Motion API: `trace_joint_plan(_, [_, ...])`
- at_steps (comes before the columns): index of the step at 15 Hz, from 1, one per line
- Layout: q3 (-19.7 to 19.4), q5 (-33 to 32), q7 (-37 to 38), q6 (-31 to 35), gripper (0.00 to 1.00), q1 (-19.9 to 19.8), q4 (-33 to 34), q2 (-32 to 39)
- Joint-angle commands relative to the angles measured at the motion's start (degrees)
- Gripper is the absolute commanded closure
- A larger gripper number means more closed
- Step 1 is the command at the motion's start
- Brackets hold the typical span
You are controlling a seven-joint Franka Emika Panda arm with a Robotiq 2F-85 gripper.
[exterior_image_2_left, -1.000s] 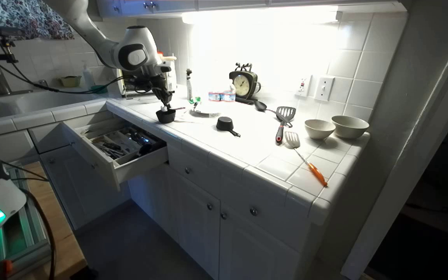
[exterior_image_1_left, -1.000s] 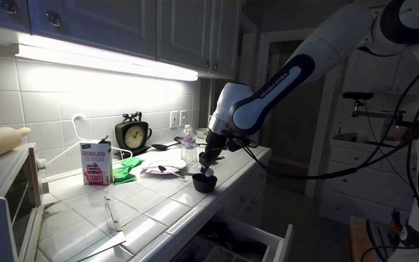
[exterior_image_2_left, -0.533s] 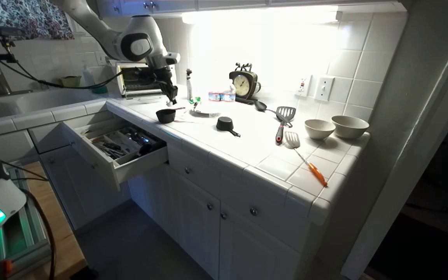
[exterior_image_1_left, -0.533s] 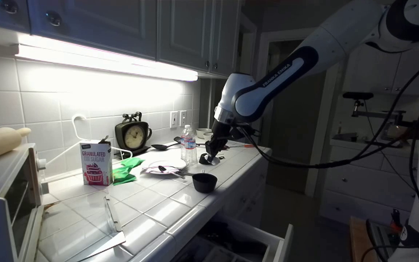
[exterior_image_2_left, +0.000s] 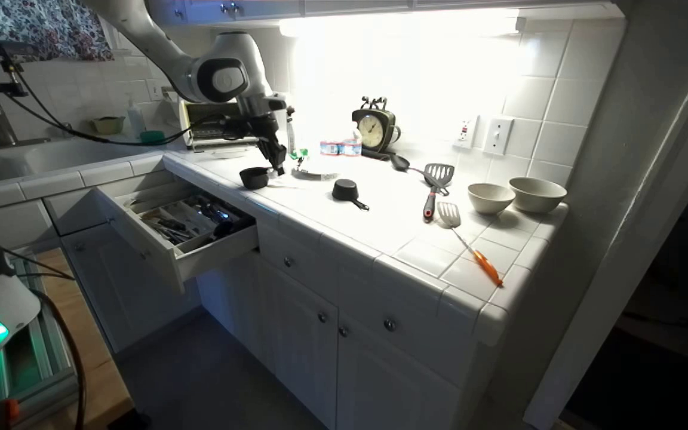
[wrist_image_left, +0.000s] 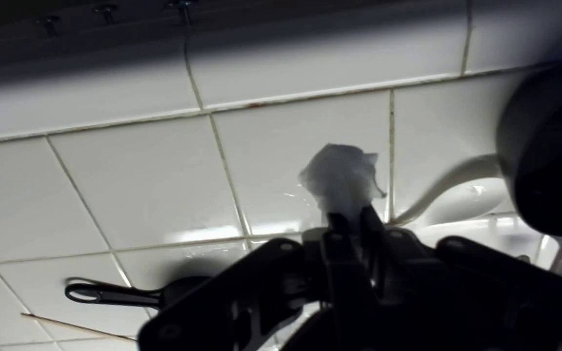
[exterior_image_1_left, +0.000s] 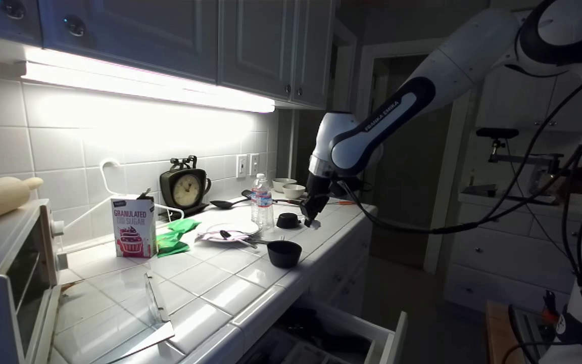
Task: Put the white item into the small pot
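The crumpled white item [wrist_image_left: 340,170] is pinched in the tips of the end effector [wrist_image_left: 354,219], outside but near the small pot [exterior_image_1_left: 284,259], which stands upright on the counter [exterior_image_2_left: 392,221], its visible interior dark. Nearby sit an upturned black pot [exterior_image_2_left: 345,190], a plate [exterior_image_1_left: 240,228] and water bottles [exterior_image_1_left: 262,202]; below, an open drawer [exterior_image_2_left: 218,255] holds utensils [exterior_image_2_left: 171,230].

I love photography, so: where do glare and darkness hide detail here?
Both exterior views: the under-cabinet lamp washes out the wall below it; wrist view: glare streaks the counter tiles, and the small pot looks nearly black inside.
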Motion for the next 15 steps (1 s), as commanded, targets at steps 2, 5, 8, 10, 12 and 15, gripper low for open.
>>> trace_joint_plan(2, [-1.8, -3.4, 3.2, -3.0, 0.6, 0.0, 2.5, 2.6])
trace_joint_plan(5, [-2.0, -3.3, 3.8, -3.6, 0.38, 0.2, 2.8, 3.0])
trace_joint_plan(8, [-1.9, -3.2, 4.3, -3.5, 0.17, 0.3, 2.7, 3.1])
trace_joint_plan(10, [-2.3, -3.8, 5.2, -2.9, 0.03, 0.5, 2.7, 3.3])
trace_joint_plan(12, [-4.1, -8.3, 8.6, -3.8, 0.0, 1.9, 3.3, 4.0])
trace_joint_plan(15, [-4.8, -12.0, 11.3, -5.0, 0.0, 2.5, 3.5, 4.0])
